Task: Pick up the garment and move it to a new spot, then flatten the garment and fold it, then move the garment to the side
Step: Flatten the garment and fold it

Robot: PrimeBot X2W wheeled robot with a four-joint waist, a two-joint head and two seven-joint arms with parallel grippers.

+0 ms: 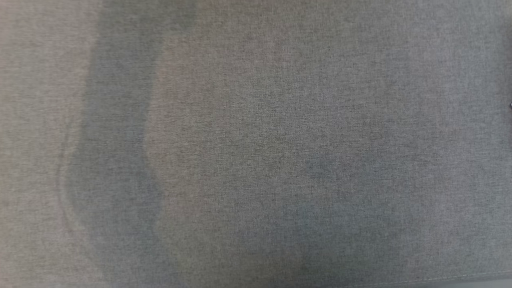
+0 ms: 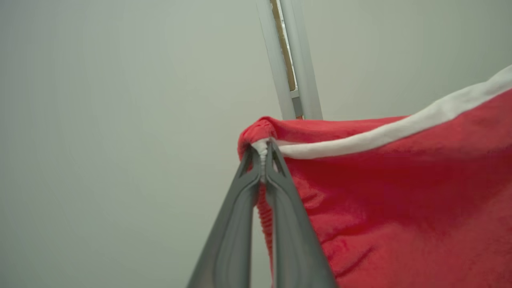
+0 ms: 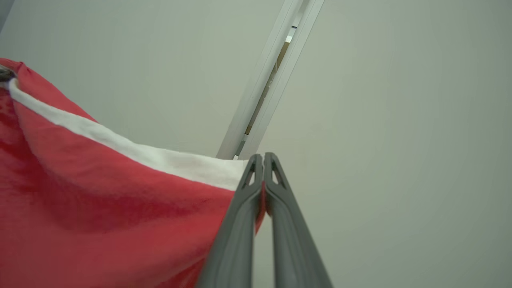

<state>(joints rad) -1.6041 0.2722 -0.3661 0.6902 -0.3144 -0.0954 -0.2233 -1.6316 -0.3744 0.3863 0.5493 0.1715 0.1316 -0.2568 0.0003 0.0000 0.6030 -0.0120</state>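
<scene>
Both arms hold the red garment (image 2: pixel 400 192) in the air, and it touches nothing else in view. The left tool (image 2: pixel 264 154) is pinched shut on one bunched end of the white-trimmed edge (image 2: pixel 380 140). The right tool (image 3: pixel 263 176) is clamped tight on the other end, with red cloth (image 3: pixel 100 208) showing between its fingers.

The trimmed edge runs as the garment's long axis from one tool to the other. Seen from the left tool the cloth spreads away to its right, and seen from the right tool it spreads to its left. The body hangs below that line, sagging a little in the middle. Behind it are a pale wall and a white frame strip (image 3: pixel 272 80).

The head view looks down on a grey woven surface (image 1: pixel 256 144) with a seam near its lower right corner. Neither arm is nearer, as each holds one end. Laying the garment flat probably depends on lowering both ends level and keeping them apart.
</scene>
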